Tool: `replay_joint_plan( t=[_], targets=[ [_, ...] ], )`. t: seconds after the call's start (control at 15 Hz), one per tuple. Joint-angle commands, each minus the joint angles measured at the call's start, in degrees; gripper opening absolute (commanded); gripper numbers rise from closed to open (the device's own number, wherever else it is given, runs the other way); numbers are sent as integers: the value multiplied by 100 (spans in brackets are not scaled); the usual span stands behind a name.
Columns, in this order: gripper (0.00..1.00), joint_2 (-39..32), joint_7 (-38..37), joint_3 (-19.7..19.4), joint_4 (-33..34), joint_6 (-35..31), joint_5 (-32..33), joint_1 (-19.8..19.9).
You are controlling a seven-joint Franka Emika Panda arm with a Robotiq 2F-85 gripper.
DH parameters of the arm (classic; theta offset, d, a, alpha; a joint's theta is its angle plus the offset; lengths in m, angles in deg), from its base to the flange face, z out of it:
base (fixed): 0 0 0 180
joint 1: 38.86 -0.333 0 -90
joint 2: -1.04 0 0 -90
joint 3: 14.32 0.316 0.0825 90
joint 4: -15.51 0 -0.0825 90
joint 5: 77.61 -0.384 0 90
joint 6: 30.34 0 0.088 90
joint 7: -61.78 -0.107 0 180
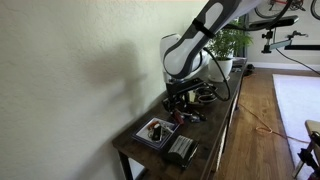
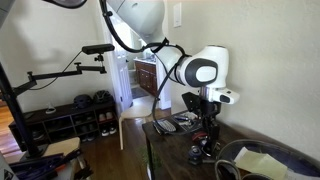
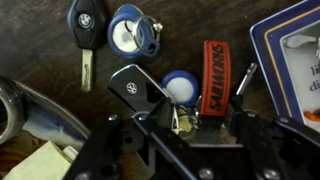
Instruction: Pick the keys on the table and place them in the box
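The keys [image 3: 150, 70] lie flat on the dark wooden table [image 1: 208, 138]: a black key, two round blue tags, a black fob and a red strap [image 3: 212, 78]. My gripper [image 3: 197, 122] is low over them. Its two fingers straddle the key ring and the strap's lower end with a gap on both sides, so it looks open. In both exterior views the gripper [image 1: 184, 102] [image 2: 207, 136] hangs just above the table top. The box [image 1: 157, 132], with a blue rim, sits further along the table; its corner shows in the wrist view [image 3: 290, 50].
A black ribbed object [image 1: 181, 151] lies beyond the box at the table's end. A yellow-green paper note and a dark bowl [image 2: 226, 171] lie on the other side of the keys. The wall runs along one long edge.
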Motion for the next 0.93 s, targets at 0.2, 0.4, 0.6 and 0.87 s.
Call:
replay_joint_plan(
  t=[0.2,0.4,0.6,0.87],
  targets=[
    [5,60,-45,-20,-107,-114,-143,-28],
    [9,101,-35,-27,-146,-123,-124,-43],
    [7,197,5,-20,-224,-118,-102,-56],
    [8,461,56,-16,-422,-167,-48,-103]
  ],
)
